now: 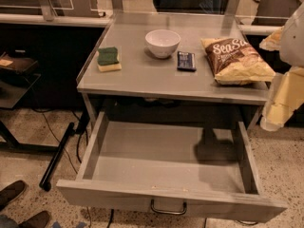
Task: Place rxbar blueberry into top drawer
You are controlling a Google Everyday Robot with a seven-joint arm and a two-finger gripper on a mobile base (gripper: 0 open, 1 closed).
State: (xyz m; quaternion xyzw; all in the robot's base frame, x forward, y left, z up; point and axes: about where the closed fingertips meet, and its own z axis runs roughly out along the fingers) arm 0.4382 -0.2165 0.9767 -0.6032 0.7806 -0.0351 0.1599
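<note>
The rxbar blueberry is a small dark navy bar lying flat on the grey tabletop, between the white bowl and the chip bag. The top drawer is pulled out wide below the tabletop, its flat grey bottom bare, with a curved metal handle on its front. My gripper is at the right edge of the view, a pale white-and-yellow shape beside the table's right front corner. It is right of the chip bag, apart from the bar and above the drawer's right side.
A green-and-yellow sponge lies at the tabletop's left. A brown-and-yellow chip bag lies at the right. A dark bar leans on the floor left of the drawer. Shoes show at bottom left. A glass partition stands behind the table.
</note>
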